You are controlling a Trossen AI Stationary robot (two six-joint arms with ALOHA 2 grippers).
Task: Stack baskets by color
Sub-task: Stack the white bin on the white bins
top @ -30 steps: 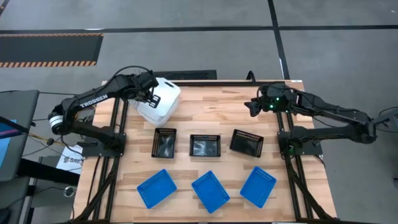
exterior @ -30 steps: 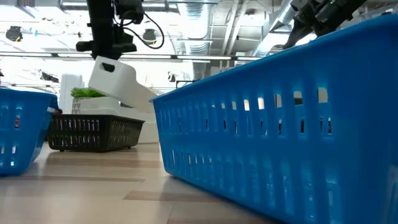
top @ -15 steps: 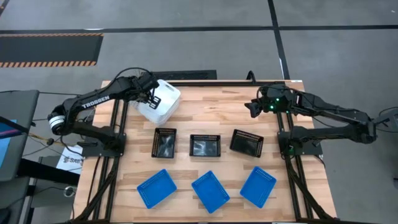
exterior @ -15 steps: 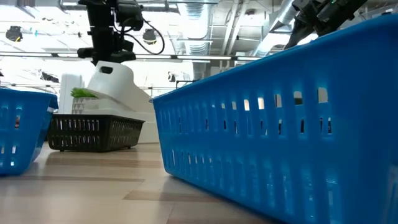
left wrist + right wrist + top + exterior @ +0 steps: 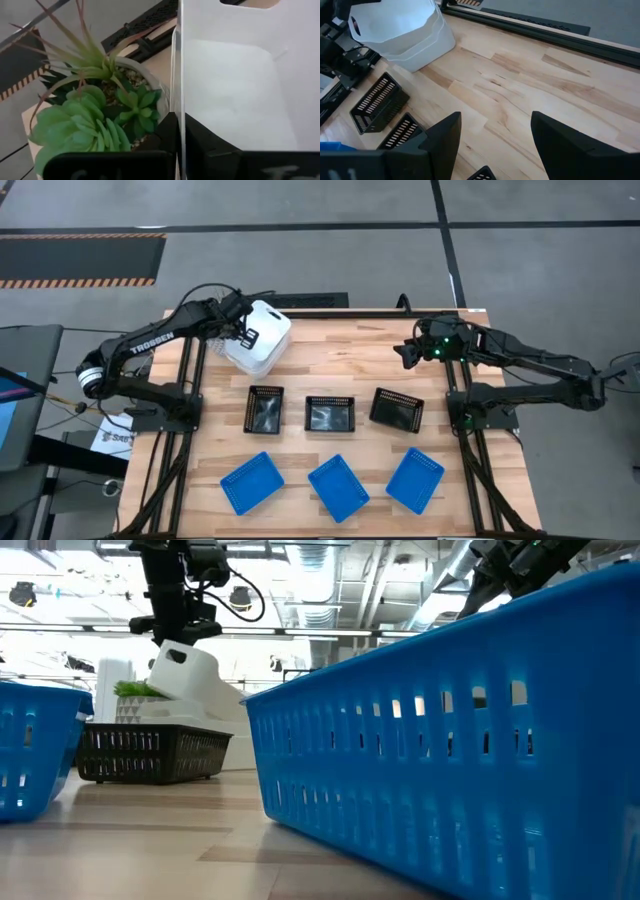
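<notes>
I have a white basket (image 5: pixel 262 335) tilted at the far left corner of the tabletop (image 5: pixel 340 360), its lower edge sitting into the white baskets beneath it (image 5: pixel 422 47). From my left wrist camera I see its inside wall, bare, with a handle cutout at the rim. The left gripper (image 5: pixel 240 330) has its fingers (image 5: pixel 170 132) closed tight on that basket's wall, one inside and one outside. Just beside it stands a potted plant (image 5: pixel 95 107) with green rosettes and spiky leaves.

Across the middle of the tabletop sit three black mesh baskets (image 5: pixel 330 413) in a row, apart from one another; I can't make out anything in them. Nearer the front edge lie three blue baskets (image 5: pixel 337 486), also apart, each holding nothing. The right half of the low camera's view is mostly filled by the slotted wall of one blue basket (image 5: pixel 450 740).

The right gripper (image 5: pixel 407 351) hangs over the far right of the tabletop, fingers (image 5: pixel 442 145) spread wide, gripping nothing, well apart from every basket.
</notes>
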